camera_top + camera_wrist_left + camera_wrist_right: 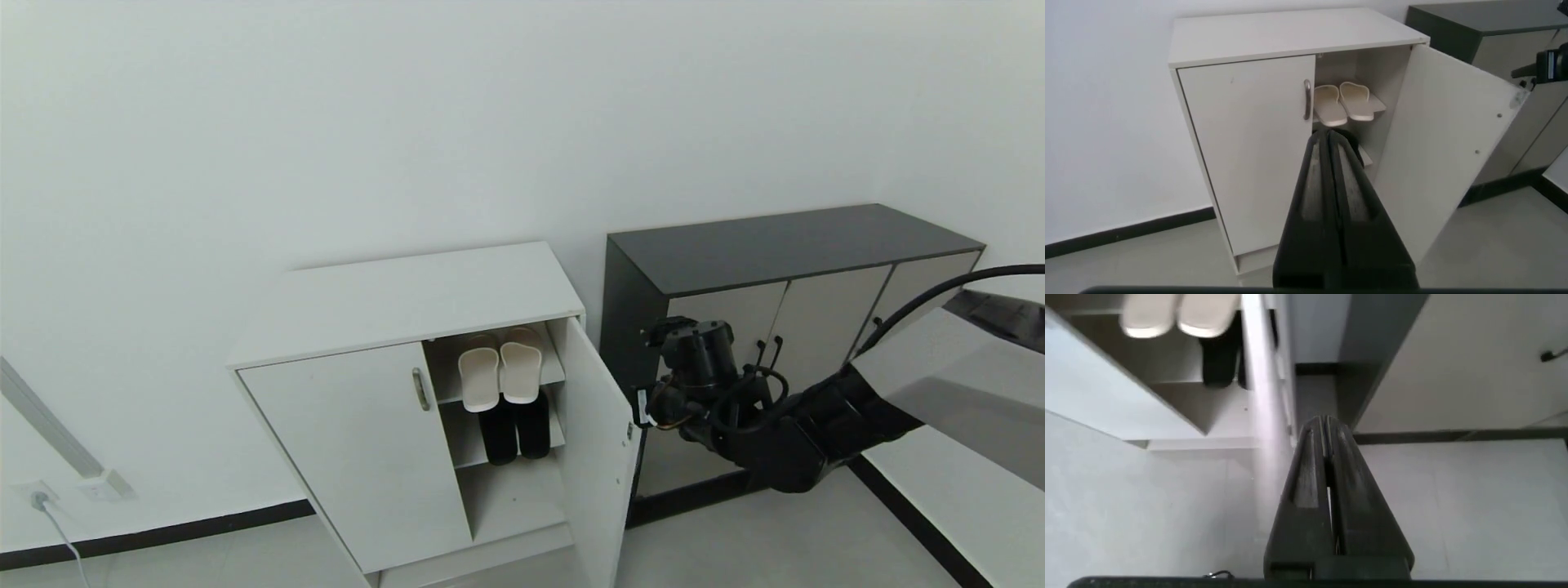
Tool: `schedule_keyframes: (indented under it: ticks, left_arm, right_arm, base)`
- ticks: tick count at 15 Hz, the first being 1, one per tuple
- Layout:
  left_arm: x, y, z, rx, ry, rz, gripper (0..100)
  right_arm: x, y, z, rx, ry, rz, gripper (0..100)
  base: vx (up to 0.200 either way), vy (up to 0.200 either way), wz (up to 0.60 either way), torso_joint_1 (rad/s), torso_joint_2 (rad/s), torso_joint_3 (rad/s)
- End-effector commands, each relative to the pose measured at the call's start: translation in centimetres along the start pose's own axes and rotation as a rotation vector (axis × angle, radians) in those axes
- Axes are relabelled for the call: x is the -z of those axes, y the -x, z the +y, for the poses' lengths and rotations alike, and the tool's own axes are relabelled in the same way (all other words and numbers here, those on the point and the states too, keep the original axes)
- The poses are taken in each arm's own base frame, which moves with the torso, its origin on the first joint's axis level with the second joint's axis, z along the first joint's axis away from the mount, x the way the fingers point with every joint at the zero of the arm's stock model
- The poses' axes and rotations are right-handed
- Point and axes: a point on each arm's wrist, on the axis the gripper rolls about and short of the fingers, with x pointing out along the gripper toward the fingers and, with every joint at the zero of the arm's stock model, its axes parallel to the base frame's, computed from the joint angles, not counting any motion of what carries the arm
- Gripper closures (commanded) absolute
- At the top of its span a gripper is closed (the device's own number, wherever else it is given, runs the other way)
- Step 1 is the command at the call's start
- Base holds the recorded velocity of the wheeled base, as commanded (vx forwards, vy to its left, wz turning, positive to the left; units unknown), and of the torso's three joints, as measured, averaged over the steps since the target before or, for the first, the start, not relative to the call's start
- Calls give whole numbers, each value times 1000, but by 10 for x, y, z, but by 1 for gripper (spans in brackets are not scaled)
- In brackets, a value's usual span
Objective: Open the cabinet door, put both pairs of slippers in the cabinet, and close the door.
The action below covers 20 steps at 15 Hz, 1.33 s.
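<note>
A: How do the grippers stand?

B: The left gripper (1329, 139) hangs before the white two-door wooden cabinet (367, 441), its black fingers pressed together on nothing. The right gripper (1327, 425), likewise pinched closed and empty, sits just beside the free edge of the open right door (596, 441). Whether it touches the door cannot be told.

A: And the slippers?

B: Two pairs, four slippers, all inside. The cream pair (500, 376) lies on the upper shelf with its heels overhanging. The black pair (514, 429) is on the shelf below, its tops covered by those heels. In the left wrist view the fingers hide most of the black pair. The right wrist view cuts the cream pair off at the frame edge.

A: Farther back?

B: The shut left door carries one metal handle (420, 389). A dark grey sideboard (784, 237) stands alongside.
</note>
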Motion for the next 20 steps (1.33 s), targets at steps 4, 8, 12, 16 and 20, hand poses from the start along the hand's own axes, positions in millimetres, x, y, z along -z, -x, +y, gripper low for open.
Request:
schedule_keyframes:
  ticks: [4, 8, 12, 16, 20]
  left_arm:
    - [0, 0, 0, 0, 0, 0, 100]
    - [0, 0, 0, -2, 0, 0, 100]
    - [0, 0, 0, -2, 0, 0, 100]
    - [0, 0, 0, -2, 0, 2, 100]
    - [0, 0, 0, -3, 0, 0, 100]
  right_arm:
    - [-10, 31, 24, -95, -10, -62, 100]
    - [-11, 38, 29, -117, 3, -102, 100]
    - [-8, 39, 31, -124, 8, -95, 100]
    - [-7, 40, 32, -136, 10, -94, 100]
    - [-6, 38, 32, -138, 6, -103, 100]
  base:
    - [0, 0, 0, 0, 0, 0]
    - [0, 0, 0, 0, 0, 0]
    - [0, 0, 0, 0, 0, 0]
    - [0, 0, 600, -1, 1, 4]
    - [0, 0, 300, 7, 5, 0]
